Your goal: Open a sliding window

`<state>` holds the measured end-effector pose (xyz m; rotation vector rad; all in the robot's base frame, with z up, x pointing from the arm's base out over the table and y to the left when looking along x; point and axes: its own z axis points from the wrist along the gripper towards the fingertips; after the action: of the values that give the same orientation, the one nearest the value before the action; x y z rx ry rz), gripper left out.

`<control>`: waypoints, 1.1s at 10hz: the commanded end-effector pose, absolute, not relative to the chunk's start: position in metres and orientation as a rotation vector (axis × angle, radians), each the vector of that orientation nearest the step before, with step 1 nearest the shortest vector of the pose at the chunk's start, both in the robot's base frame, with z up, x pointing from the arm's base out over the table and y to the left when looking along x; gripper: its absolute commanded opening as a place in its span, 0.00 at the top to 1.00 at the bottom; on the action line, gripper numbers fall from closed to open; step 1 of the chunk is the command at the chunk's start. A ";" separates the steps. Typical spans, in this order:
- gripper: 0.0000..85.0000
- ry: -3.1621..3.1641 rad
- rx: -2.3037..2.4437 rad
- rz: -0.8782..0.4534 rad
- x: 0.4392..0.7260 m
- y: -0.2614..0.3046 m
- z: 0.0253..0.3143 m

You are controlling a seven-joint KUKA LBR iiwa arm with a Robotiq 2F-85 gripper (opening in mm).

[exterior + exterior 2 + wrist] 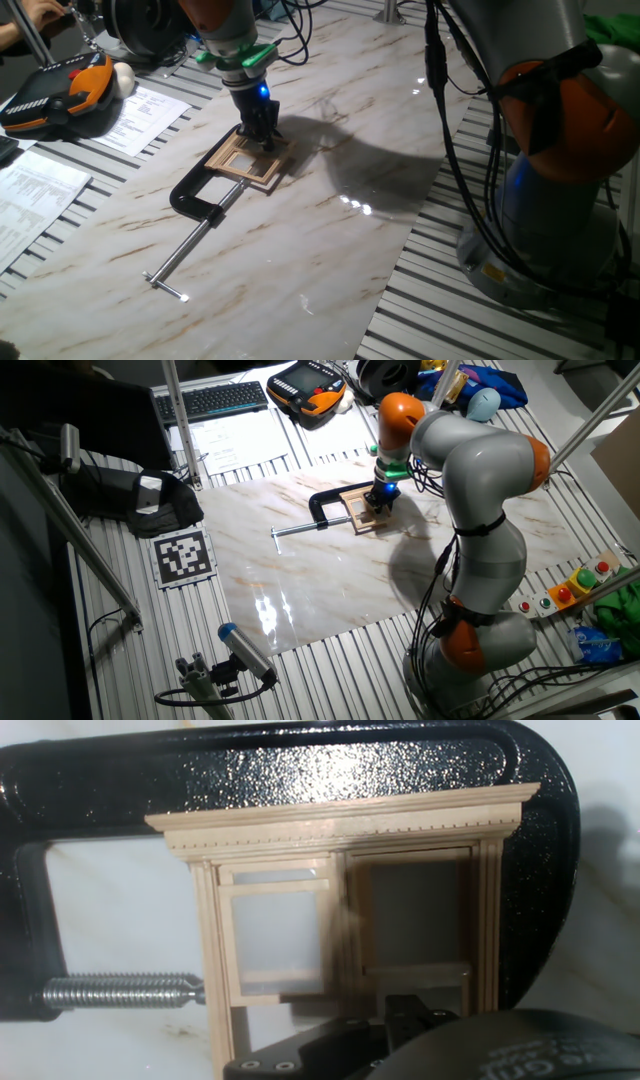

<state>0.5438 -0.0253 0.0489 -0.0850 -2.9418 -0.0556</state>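
Right, end effector is down on the sliding window, at the frame's far end as one fixed view sees it. In the hand view its dark housing shows at the bottom edge; it stands fully shut, but I cannot tell whether it grips anything (looks like contact or near-contact with the wood, not confirmed).

Key relation: the window lies directly under and ahead of the fingers. In the hand view it runs from the effector at 6 o'clock up toward 12, with the moulded head rail across the top. The frame's longer side in that view runs 12 to 6. Two panes sit side by side; the 9 o'clock sash sits a little higher and looks like the sliding one, so I'd guess travel is along the 6–12 line, but the track isn't clearly visible.

Outward: a black C-clamp wraps the frame, its arch passing behind the head rail, its steel screw rod coming in from 9 o'clock with its tip touching the frame's side post.

Materials:
- window: light tan raw wood, thin bars, fine dentil trim, probably fragile
- clamp: speckled glossy black cast metal
- rod: bright threaded steel
- tabletop: polished marble-pattern slab, reflective, likely slippery (hence the clamp, I judge)
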 end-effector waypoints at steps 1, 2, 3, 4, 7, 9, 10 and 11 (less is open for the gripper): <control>1.00 -2.943 -0.083 -0.056 0.544 -0.025 0.048; 1.00 -2.943 -0.083 -0.054 0.544 -0.025 0.048; 1.00 -2.943 -0.079 -0.052 0.544 -0.025 0.048; 1.00 -2.943 -0.079 -0.050 0.544 -0.025 0.048; 1.00 -2.943 -0.077 -0.048 0.544 -0.025 0.048; 1.00 -2.945 -0.077 -0.048 0.545 -0.024 0.047; 1.00 -2.945 -0.077 -0.048 0.545 -0.024 0.047; 1.00 -2.945 -0.075 -0.043 0.546 -0.024 0.047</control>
<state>0.5457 -0.0242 0.0471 -0.0738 -2.9449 -0.0420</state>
